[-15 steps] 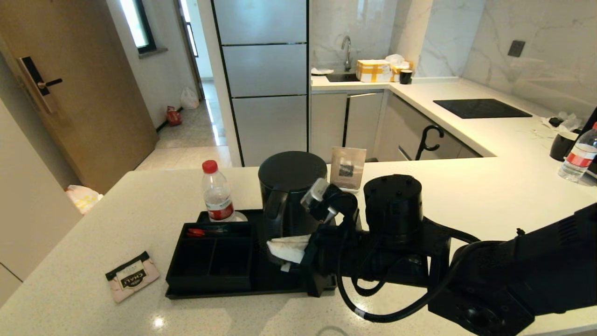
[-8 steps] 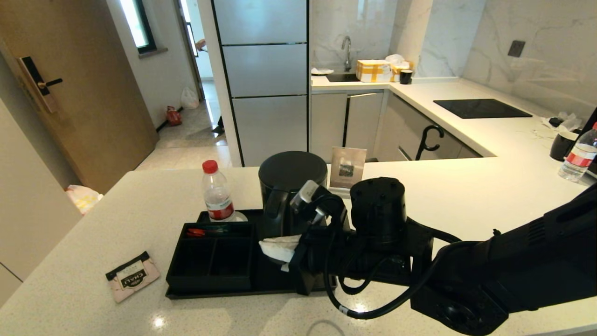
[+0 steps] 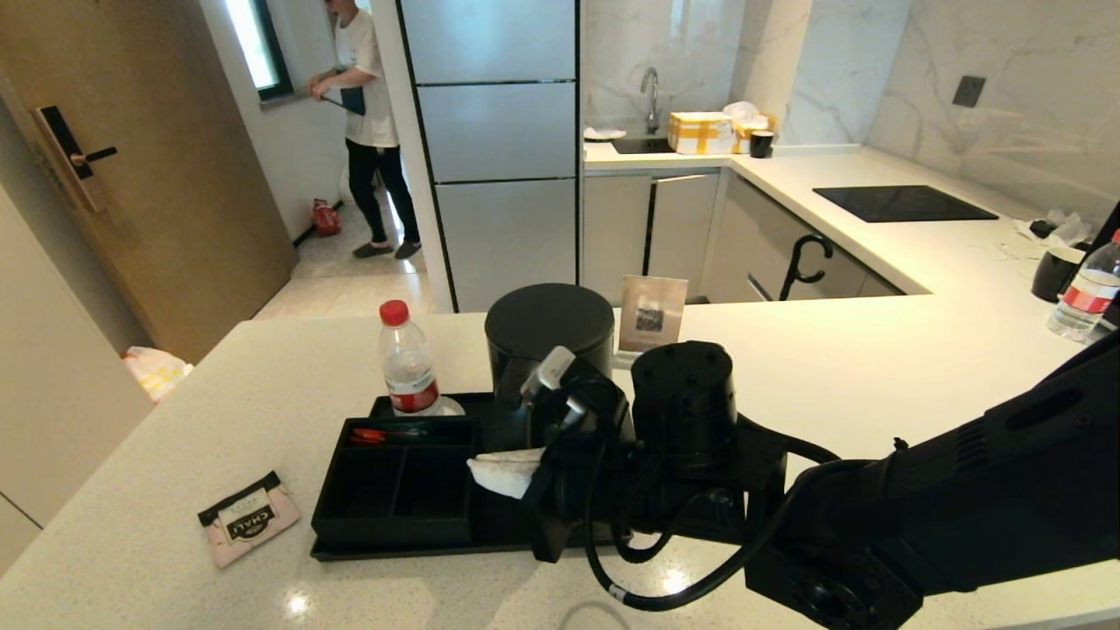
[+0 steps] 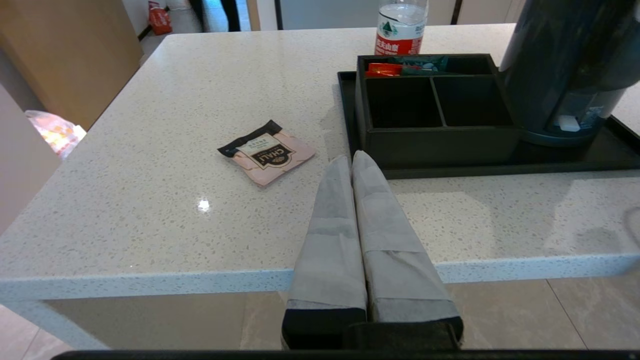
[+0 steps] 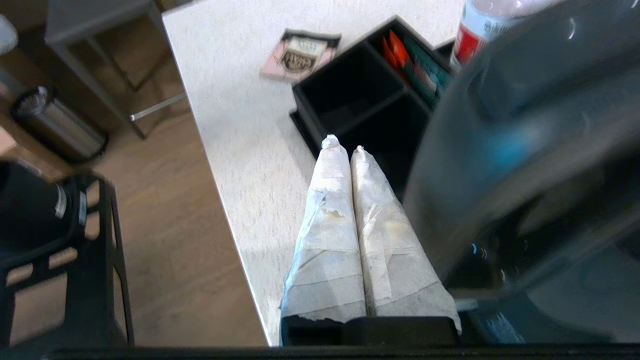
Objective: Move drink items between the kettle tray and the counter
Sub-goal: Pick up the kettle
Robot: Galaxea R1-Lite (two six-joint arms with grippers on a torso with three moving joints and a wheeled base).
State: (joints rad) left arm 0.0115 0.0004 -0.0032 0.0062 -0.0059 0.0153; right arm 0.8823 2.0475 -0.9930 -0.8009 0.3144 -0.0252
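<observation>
The sachet [image 3: 248,518] lies flat on the counter [image 3: 157,411], just off the tray [image 3: 350,549] on the side away from the kettle [image 3: 547,337], touching nothing and with no gripper on it. The kettle stands upright on the tray, beside the compartment box [image 3: 394,490], whose two nearer cells look empty while the far strip holds red and green packets [image 4: 400,67]. A water bottle [image 3: 407,367] stands at the tray's far corner and a small card [image 3: 652,315] on the counter beyond the kettle. The right gripper [image 3: 490,468] hangs over the tray, close against the kettle's near side, its taped fingers [image 5: 350,200] pressed together with nothing between them. The left gripper [image 4: 352,157] is held up in the air, off the counter's near edge and short of the tray, fingers likewise together and empty. Judging from this, if the sachet belongs in the tray that move is not yet done, and if the kettle is to go to the counter it has not been lifted; no item is in hand, so most of the work looks to be ahead
</observation>
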